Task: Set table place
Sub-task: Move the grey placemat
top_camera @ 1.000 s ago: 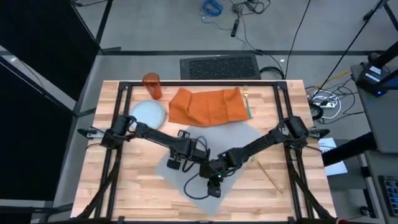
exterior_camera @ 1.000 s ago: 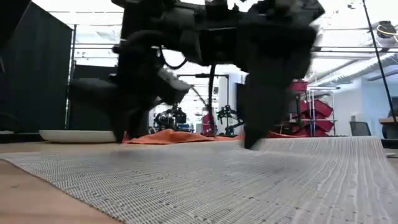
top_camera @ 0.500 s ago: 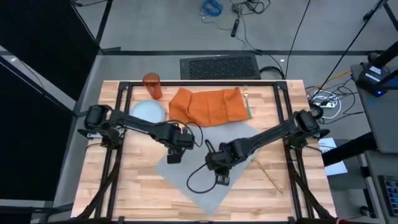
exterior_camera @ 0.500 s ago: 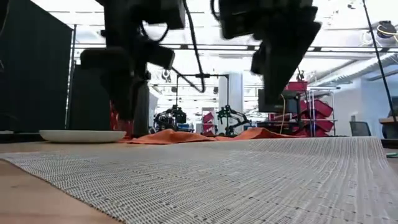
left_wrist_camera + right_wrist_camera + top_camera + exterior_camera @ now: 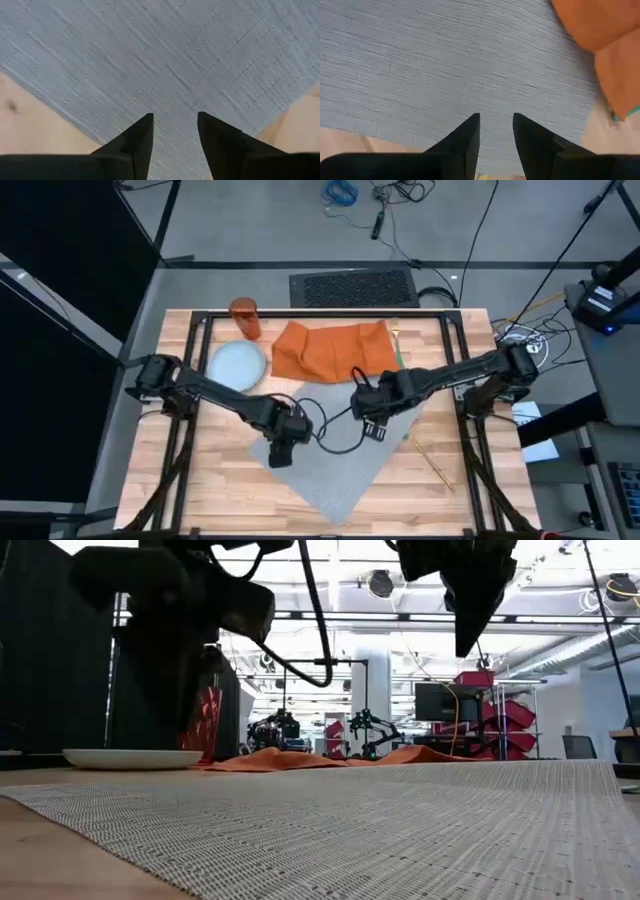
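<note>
Both claws, left claw and right claw, hang released above the skewed grey placemat, so squaring it on the counter looks next, then the plate.

One plate, one napkin, one tumbler

Grey concrete floor, black ribbed floor mat, loose cables, dark curtain, bright ceiling lights, red storage bins

The wooden table carried a grey placemat (lying askew). A plate, tumbler and orange napkin sat behind it.
</note>
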`<action>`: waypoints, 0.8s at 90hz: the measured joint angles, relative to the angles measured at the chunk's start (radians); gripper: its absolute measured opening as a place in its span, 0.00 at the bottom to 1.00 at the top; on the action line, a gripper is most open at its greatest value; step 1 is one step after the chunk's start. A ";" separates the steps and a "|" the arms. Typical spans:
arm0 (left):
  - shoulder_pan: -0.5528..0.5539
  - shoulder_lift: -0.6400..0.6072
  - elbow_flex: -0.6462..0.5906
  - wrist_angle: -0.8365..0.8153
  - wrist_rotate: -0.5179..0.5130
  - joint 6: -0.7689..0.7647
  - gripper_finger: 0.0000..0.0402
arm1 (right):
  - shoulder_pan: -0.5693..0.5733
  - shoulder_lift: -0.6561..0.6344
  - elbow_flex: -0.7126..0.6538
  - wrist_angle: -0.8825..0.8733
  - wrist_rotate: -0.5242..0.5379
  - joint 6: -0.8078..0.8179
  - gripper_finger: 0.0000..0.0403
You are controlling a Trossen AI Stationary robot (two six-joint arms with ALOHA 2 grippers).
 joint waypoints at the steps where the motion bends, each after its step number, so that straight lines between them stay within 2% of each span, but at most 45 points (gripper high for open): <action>1: -0.003 0.003 0.000 0.000 0.000 -0.003 0.34 | -0.001 -0.003 0.000 0.000 0.000 0.000 0.25; 39: -0.021 0.126 0.002 0.060 0.000 -0.044 0.37 | -0.001 -0.072 0.000 -0.015 -0.002 -0.009 0.25; 56: -0.021 0.177 0.005 0.081 0.042 -0.014 0.39 | 0.000 -0.082 0.000 -0.020 -0.001 -0.016 0.25; 64: -0.022 0.184 0.006 0.074 0.040 0.016 0.34 | 0.000 -0.089 0.000 -0.021 0.001 -0.016 0.25; 72: -0.022 0.185 0.006 0.070 0.030 0.056 0.23 | 0.000 -0.097 0.000 -0.024 0.002 -0.020 0.25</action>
